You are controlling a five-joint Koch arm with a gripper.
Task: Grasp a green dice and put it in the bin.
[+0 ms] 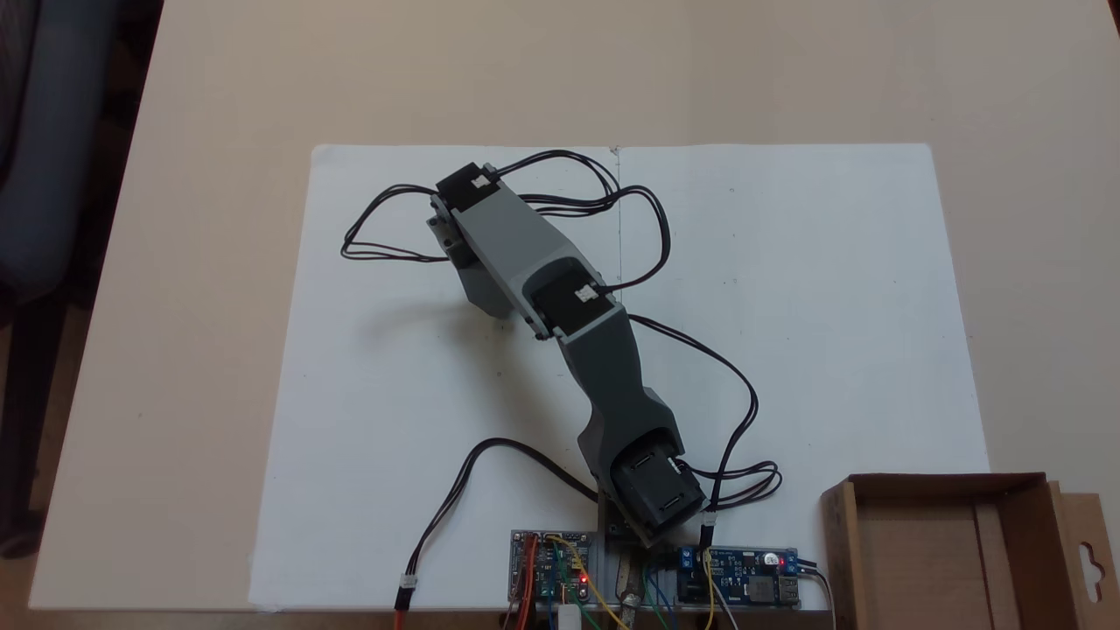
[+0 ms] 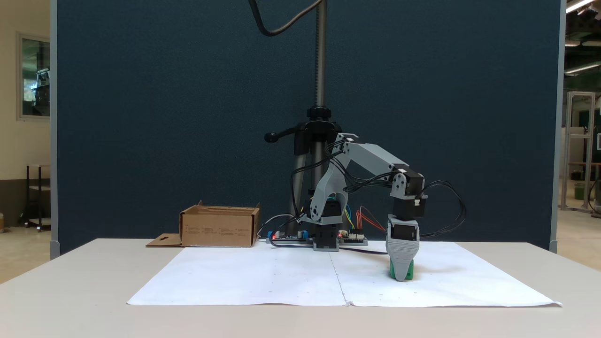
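Landmark: white paper sheet (image 2: 263,279) lying flat on the desk (image 2: 70,291).

Side-on fixed view, near to far:
- Front edge of the sheet, bare desk in front of it.
- On the sheet, right of its centre seam: the hand (image 2: 400,277), pointing straight down with its tip at the paper. Its broad grey ribbed finger (image 2: 402,253) faces the camera and hides the other one, so I cannot tell whether the hand is spread or pressed together.
- Green dice (image 2: 410,271) on the sheet, directly behind that finger. Green shows on both sides of the tip, mostly on the right. Whether it is pinched, merely touched or just behind: cannot tell.
- Arm (image 2: 371,157) arches up and back from the hand to its base at the far edge of the sheet, black cables looping off it.
- Circuit boards (image 2: 281,236) beside the base, a red light lit.
- Cardboard box (image 2: 219,227) on the desk beyond the sheet's far left corner, open side up, one flap folded flat on the desk to its left. Well apart from the dice.
- Behind the base, a stand pole (image 2: 320,56), then a dark blue partition.

Top-down fixed view:
- Box (image 1: 927,547) off the sheet's lower right corner; inside looks bare.
- Arm (image 1: 560,306) crosses the sheet diagonally towards the upper left.
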